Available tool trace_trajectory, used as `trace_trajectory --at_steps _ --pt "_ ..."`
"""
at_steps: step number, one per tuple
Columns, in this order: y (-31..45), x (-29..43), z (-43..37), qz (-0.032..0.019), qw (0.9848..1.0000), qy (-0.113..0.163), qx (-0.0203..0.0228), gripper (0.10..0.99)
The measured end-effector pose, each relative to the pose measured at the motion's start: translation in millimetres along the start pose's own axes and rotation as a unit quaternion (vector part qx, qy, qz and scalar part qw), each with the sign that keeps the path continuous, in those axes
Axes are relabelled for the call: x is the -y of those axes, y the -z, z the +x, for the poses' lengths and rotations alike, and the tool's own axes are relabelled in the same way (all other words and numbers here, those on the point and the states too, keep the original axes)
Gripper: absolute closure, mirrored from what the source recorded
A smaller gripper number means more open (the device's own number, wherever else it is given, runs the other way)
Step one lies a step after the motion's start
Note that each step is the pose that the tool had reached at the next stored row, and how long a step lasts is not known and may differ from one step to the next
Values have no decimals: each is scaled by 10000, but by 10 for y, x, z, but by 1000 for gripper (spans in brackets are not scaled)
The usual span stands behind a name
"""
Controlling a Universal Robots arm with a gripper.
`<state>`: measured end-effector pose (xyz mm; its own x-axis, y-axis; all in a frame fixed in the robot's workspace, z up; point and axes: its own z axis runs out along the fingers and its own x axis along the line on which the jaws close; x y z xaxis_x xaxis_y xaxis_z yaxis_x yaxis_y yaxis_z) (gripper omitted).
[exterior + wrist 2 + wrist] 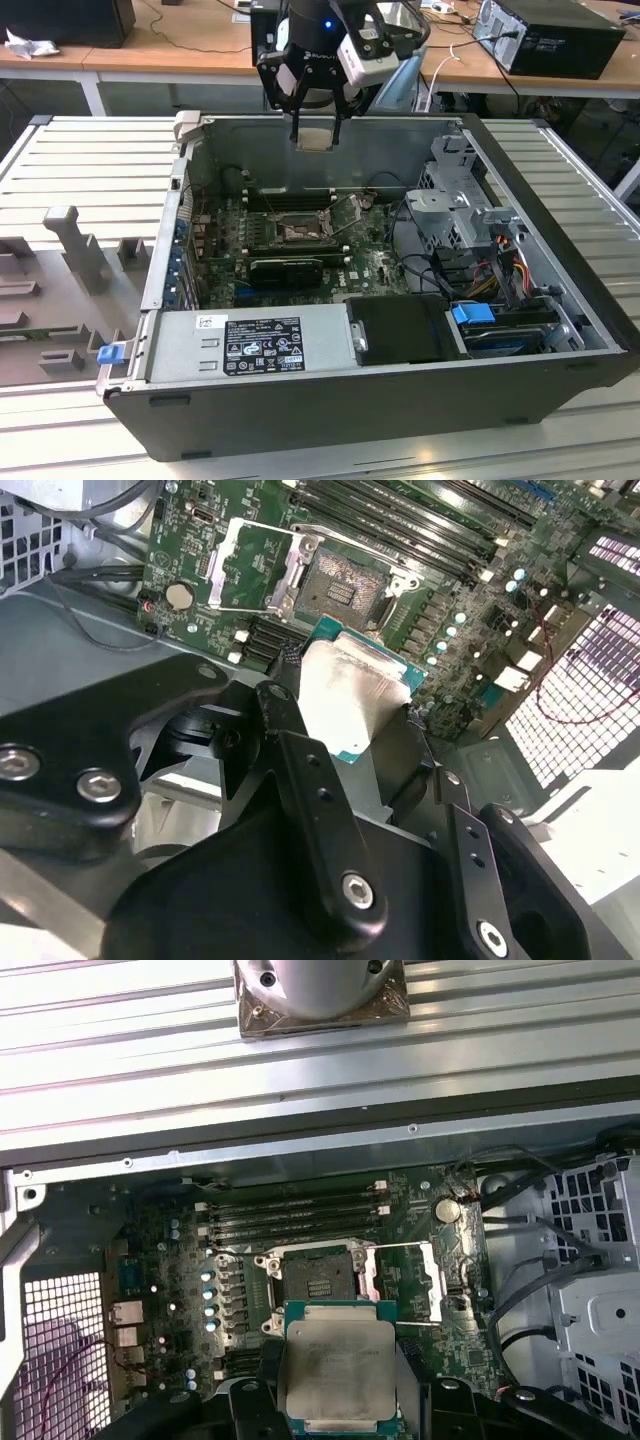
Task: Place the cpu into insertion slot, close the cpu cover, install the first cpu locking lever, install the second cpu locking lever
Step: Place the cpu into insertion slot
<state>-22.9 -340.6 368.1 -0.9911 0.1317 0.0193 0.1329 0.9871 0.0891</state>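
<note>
Meanwhile, the arm's pincer (315, 128) hangs above the far wall of an open computer case (400, 400), at twelve o'clock in the exterior view. Its two dark fingers (285, 705) are set wide on the cpu (338, 1375), pinching it by two opposite edges, with the metallic face showing in both wrist views. The chip is in the air, well apart from the insertion slot (318, 1282), which sits on the green motherboard (220, 250) toward six o'clock from the pincer in the exterior view. The slot lies bare and dark, and the cpu cover (405, 1280) is swung open just beside it. The case rests on a ribbed metal tabletop (90, 160). The cpu looks light, thin and stiff, so it should need little squeezing force. Its smooth lid may prove slippery, and its underside contacts and the slot's pins are probably fragile. The green edges, as gripped now, seem the safe place to take hold, since that leaves both faces untouched.
</note>
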Motion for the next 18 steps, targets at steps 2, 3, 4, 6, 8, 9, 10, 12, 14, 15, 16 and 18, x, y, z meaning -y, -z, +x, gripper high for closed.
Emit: trace_trajectory --at_steps 2,3,4,6,8,9,10,12,14,15,16,18 --pt "0 0 0 -2 10000 -96 9 557" --pt "0 0 0 -2 9999 -118 10 557" --pt "-1 0 0 -3 9999 -146 13 557" --pt "-1 0 0 -3 9998 -197 18 557" --pt "-2 0 0 -4 9996 -270 24 557" --pt "-2 0 0 -4 9995 -302 27 557" --pt "-3 0 0 -5 9993 -361 33 557" --pt "-3 0 0 -7 9989 -462 42 557" --pt "-3 0 0 -8 9986 -525 47 557" --pt "-3 0 0 -8 9984 -564 51 557" --pt "-4 0 0 -9 9982 -595 54 557" --pt "-4 0 0 -9 9978 -656 59 557"
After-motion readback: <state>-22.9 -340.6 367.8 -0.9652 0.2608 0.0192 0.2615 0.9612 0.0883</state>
